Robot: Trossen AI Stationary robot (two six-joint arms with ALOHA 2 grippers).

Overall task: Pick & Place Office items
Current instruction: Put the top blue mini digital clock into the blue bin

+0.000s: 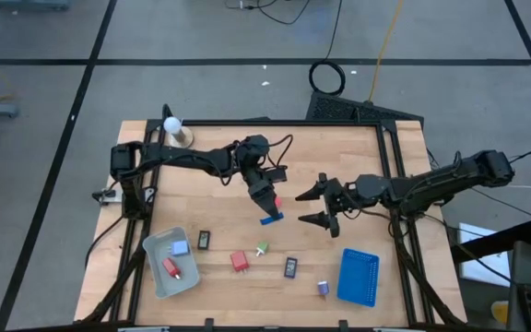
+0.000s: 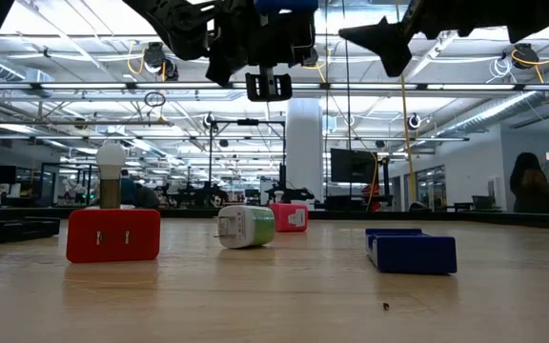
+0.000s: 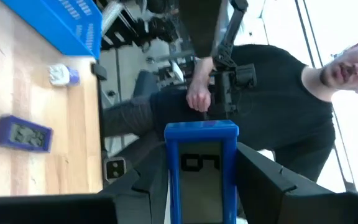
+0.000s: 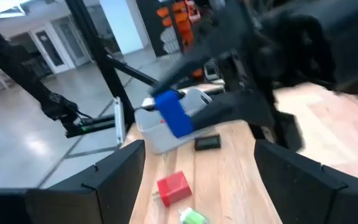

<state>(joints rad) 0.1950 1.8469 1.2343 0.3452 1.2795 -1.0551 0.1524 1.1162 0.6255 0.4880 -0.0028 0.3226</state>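
Above mid-table, the left gripper clamps a blue block aloft, facing the spread-fingered, empty right gripper; a clean hand-over would need those fingers squarely around the block's free end before any release, then the blue tray.

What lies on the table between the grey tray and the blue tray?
In the high view, between the grey tray and the blue tray lie a black rectangle, red block, green-white bit, second black rectangle, purple bit.
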